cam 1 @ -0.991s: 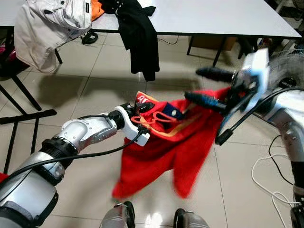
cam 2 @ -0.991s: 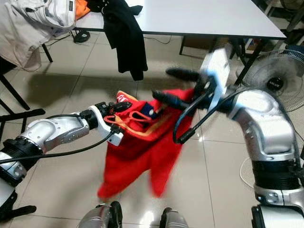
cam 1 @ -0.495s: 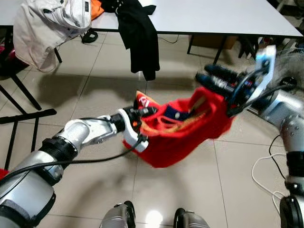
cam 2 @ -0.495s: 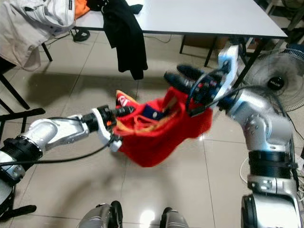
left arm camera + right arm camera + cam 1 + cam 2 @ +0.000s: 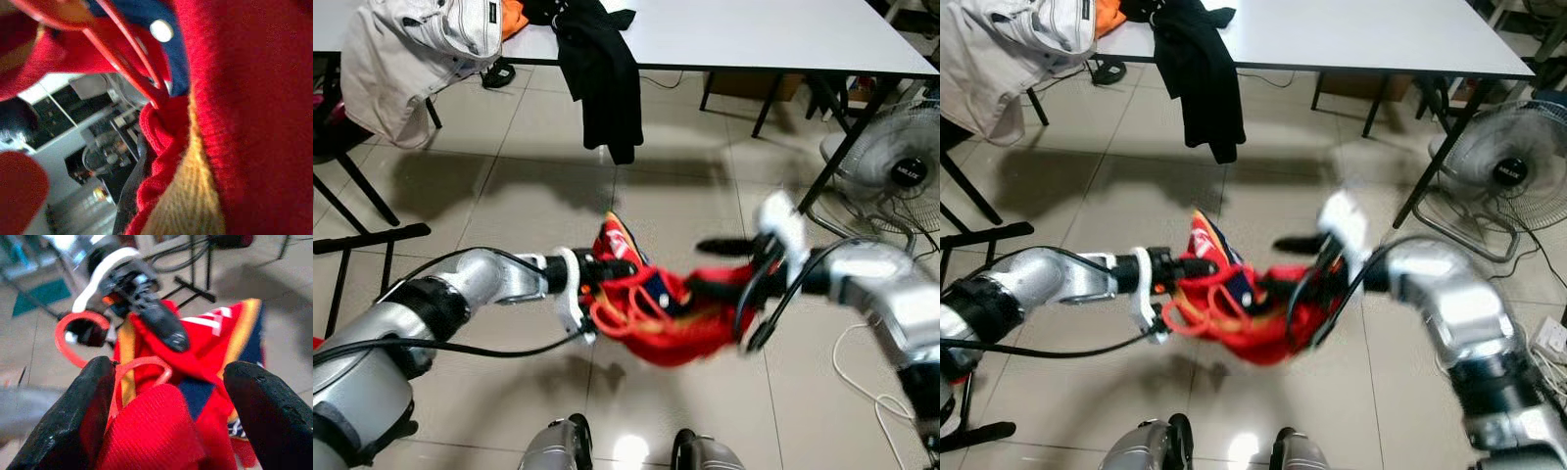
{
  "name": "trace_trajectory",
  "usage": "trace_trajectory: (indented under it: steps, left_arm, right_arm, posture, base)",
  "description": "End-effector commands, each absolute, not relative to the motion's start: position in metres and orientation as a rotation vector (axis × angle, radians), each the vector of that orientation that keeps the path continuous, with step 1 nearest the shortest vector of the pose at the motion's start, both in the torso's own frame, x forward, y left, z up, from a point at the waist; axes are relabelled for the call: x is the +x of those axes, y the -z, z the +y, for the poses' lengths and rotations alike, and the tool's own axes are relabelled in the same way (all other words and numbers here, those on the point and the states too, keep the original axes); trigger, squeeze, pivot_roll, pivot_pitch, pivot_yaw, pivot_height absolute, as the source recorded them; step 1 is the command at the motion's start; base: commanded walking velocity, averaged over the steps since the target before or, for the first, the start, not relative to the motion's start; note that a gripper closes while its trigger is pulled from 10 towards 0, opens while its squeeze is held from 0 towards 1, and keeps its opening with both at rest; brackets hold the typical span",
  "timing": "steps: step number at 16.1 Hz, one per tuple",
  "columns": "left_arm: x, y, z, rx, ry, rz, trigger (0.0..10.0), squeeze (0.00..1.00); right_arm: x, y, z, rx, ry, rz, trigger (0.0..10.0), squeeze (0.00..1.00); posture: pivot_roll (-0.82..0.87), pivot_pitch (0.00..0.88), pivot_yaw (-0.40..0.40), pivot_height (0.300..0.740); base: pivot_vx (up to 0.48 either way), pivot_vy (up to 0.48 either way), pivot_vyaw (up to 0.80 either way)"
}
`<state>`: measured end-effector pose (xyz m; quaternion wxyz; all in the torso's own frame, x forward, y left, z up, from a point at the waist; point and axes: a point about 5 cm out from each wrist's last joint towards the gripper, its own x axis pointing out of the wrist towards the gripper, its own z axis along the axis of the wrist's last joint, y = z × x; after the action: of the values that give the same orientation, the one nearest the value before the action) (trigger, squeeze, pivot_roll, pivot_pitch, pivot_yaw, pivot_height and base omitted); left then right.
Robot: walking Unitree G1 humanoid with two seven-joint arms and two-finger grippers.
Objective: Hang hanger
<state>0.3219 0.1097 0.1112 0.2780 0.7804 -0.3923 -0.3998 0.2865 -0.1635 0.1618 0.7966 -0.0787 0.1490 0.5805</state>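
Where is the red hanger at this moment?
In the right eye view, the red hanger is low in the middle, at the left end effector, tangled with the red garment above the floor.

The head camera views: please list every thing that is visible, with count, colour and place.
Garment: one, red, bunched between both end effectors.
Hanger: one, red-orange, at the left end effector.
Table: one, white, ahead.
Black garment: one, hanging off the table edge.
Beige jacket: one, far left.
Fan: one, white, right, on the floor.
Left end effector: black fingers, at the hanger.
Right end effector: open, around the red cloth.
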Motion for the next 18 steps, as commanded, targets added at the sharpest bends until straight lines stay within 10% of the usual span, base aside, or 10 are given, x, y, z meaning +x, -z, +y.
trace_trajectory:
  steps: [1, 14, 15, 18]
  left_arm:
    - [0.318, -0.123, 0.083, 2.023, 1.051, -1.239, 10.0, 0.0]
    - [0.361, -0.128, 0.105, 1.827, 0.636, -0.683, 10.0, 0.0]
    - [0.36, -0.126, 0.104, 1.813, 0.638, -0.679, 10.0, 0.0]
    - [0.358, -0.122, 0.104, 1.786, 0.638, -0.659, 10.0, 0.0]
  right_arm:
    - [0.285, -0.161, -0.155, -0.214, -1.258, 0.293, 10.0, 0.0]
    - [0.293, -0.081, -0.134, -0.288, -0.856, 0.248, 10.0, 0.0]
    - [0.299, -0.089, -0.138, -0.311, -0.756, 0.163, 10.0, 1.0]
    - [0.298, -0.11, -0.137, -0.43, -0.646, -0.081, 10.0, 1.0]
  posture:
    - [-0.13, 0.129, -0.015, 0.74]
    - [-0.14, 0.128, -0.02, 0.74]
    - [-0.14, 0.134, -0.021, 0.74]
    - [-0.14, 0.138, -0.02, 0.74]
  base:
    - [0.0, 0.0, 0.0]
    - [0.0, 0.0, 0.0]
    - [0.0, 0.0, 0.0]
    - [0.0, 0.0, 0.0]
